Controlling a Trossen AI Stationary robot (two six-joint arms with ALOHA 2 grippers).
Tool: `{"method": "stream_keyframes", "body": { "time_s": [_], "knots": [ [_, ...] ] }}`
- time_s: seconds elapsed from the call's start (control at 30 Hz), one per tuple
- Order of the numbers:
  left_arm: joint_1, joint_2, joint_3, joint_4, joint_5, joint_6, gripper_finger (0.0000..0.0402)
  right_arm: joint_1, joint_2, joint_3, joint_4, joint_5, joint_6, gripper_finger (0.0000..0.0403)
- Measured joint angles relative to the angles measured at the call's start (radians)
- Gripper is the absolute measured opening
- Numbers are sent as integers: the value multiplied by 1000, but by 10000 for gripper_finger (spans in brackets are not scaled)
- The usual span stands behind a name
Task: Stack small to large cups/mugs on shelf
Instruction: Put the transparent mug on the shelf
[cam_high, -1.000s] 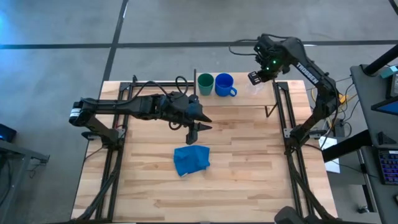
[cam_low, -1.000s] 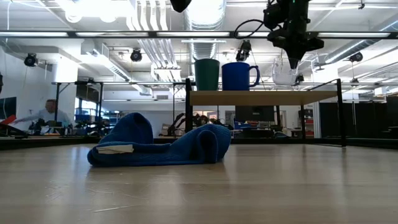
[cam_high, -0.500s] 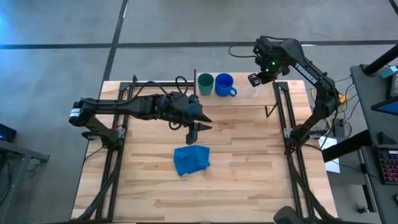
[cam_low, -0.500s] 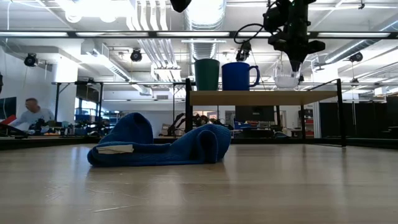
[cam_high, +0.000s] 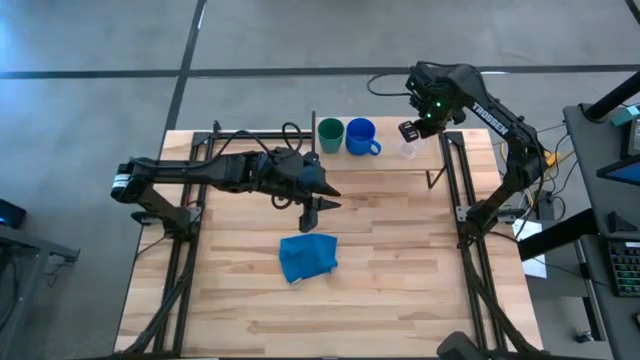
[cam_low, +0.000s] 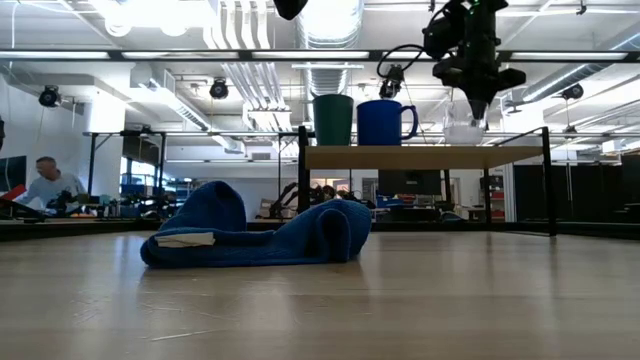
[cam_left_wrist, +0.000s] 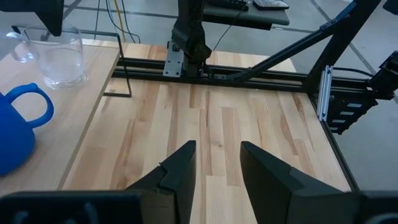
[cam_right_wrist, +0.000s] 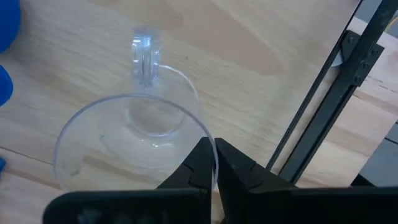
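The dark green cup (cam_high: 330, 131) and the blue mug (cam_high: 360, 136) stand side by side on the shelf (cam_low: 420, 157), with the mug's handle toward the table's right. To the right of the mug, my right gripper (cam_high: 412, 132) is shut on the clear glass (cam_low: 463, 126). The glass is upright with its base right at the shelf board. The right wrist view shows the glass (cam_right_wrist: 134, 134) has a small clear handle (cam_right_wrist: 146, 53). My left gripper (cam_high: 310, 210) hovers open over the table just beyond the blue cloth (cam_high: 308, 256) and holds nothing. My right gripper pinches the rim (cam_right_wrist: 202, 134) of the glass, about a quarter of the way round from its handle. It comes from above, pointing down, with one finger (cam_right_wrist: 196, 168) inside the glass and the other outside the wall. The glass hangs upright below the fingers. Whether its base rests on the shelf, I cannot tell.
The crumpled blue cloth (cam_low: 260, 235) lies on the planked tabletop (cam_high: 400, 260) in front of the shelf. Black uprights (cam_low: 545, 180) stand at the shelf's ends, and a black frame rail (cam_right_wrist: 329, 99) runs close beside the glass. A person sits far off in the room (cam_low: 45, 185).
My right gripper has come down, staying shut on the glass. The glass has sunk from clearly above the shelf board to right at its surface, still upright. The green cup, blue mug and cloth have stayed put.
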Motion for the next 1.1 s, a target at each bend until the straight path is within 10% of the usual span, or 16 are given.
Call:
{"method": "stream_keyframes", "body": {
  "time_s": [1.1],
  "knots": [
    [0,0,0,-3,0,0,111,0,-7,8,65,4,-3,9]
  ]
}}
